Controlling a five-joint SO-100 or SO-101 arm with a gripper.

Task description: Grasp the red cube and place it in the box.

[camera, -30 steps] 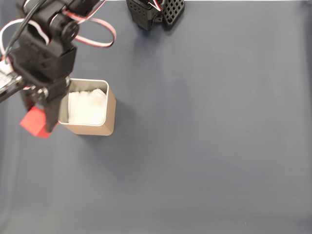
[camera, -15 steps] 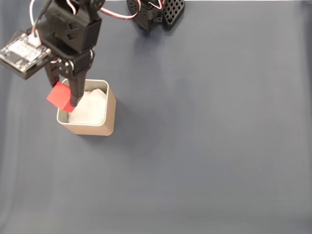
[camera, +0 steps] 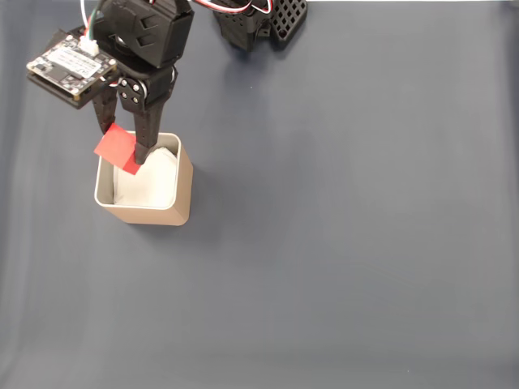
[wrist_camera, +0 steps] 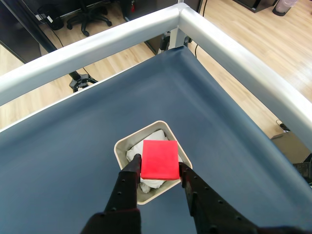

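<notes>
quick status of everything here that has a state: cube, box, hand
red cube: held off the table between the hand's fingers, above the box opening
box: upright on the table, open at the top, crumpled white lining inside, cube not yet in it
hand: shut on the red cube, hanging over the box

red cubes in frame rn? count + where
1. The red cube is clamped in the gripper, above the box; the wrist view shows it over the white lining. Anything under that lining would be hidden.
</notes>
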